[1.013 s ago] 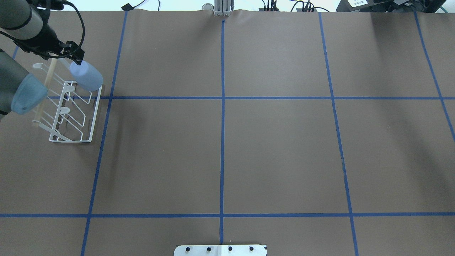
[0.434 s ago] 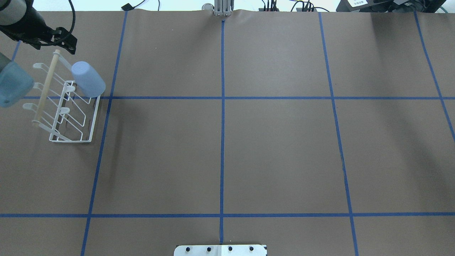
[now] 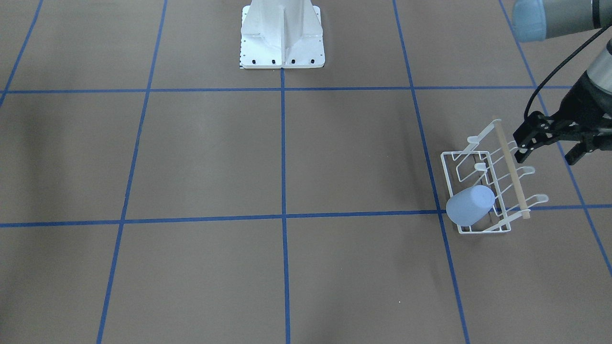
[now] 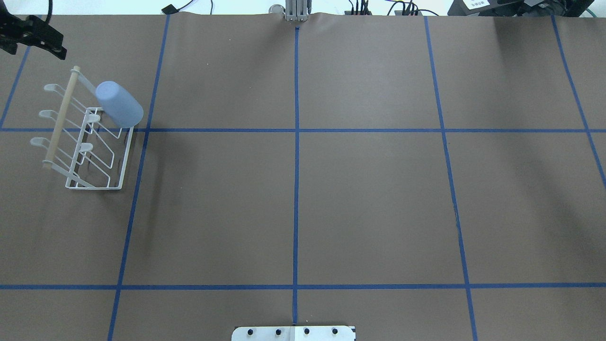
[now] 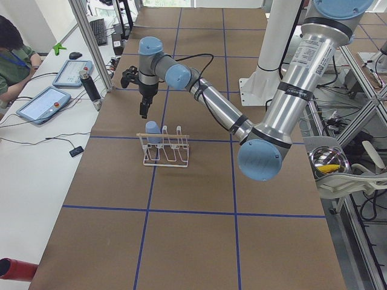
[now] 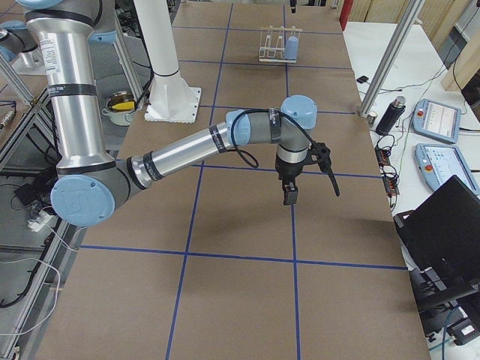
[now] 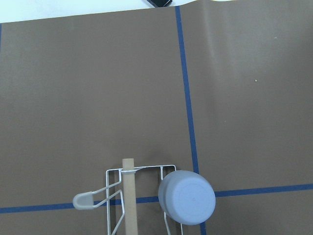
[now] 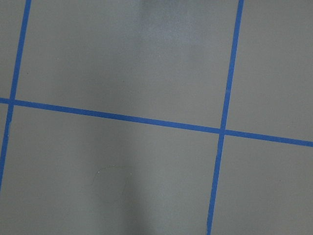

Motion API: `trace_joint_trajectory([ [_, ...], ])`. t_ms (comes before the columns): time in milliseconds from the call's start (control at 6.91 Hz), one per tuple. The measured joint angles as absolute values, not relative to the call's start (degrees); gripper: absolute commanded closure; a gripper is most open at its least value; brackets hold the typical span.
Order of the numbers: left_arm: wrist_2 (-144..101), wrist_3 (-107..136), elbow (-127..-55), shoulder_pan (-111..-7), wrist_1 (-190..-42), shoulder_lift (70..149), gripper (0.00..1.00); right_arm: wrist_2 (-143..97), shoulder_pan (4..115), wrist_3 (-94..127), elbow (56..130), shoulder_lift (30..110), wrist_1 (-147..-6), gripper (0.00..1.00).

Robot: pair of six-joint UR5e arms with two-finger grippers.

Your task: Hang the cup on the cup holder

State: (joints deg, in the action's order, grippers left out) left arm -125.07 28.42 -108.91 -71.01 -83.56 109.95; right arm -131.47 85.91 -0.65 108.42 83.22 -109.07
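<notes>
Left claw (image 3: 546, 156): jaws spread wide with nothing between them, hanging in the air off the side of the cup holder and touching neither wire nor cup.
Right claw (image 6: 312, 193): out over bare bench, well apart from the cup holder. Its jaws are parted.
Light-blue cup (image 4: 119, 104): upside down, base up and tilted, sitting on one end of the cup holder on the side away from the wooden rod (image 4: 60, 116).
Cup holder (image 4: 94, 188): white wire, standing near the bench's left end.
Bench (image 4: 369, 203): brown paper gridded with blue tape.
</notes>
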Motion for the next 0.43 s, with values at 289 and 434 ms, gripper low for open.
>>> trace_joint_trajectory([
  [289,-129.28,15.65,-107.59,-78.56,-84.11,101.87,0.01,-131.74,85.83,-0.60,107.75,83.91,-108.96,0.00],
  [434,-130.21,10.87,-104.72,-82.80,-84.28,99.29,0.01,-131.86,85.91,-0.56,107.28,84.82,-108.84,0.00],
])
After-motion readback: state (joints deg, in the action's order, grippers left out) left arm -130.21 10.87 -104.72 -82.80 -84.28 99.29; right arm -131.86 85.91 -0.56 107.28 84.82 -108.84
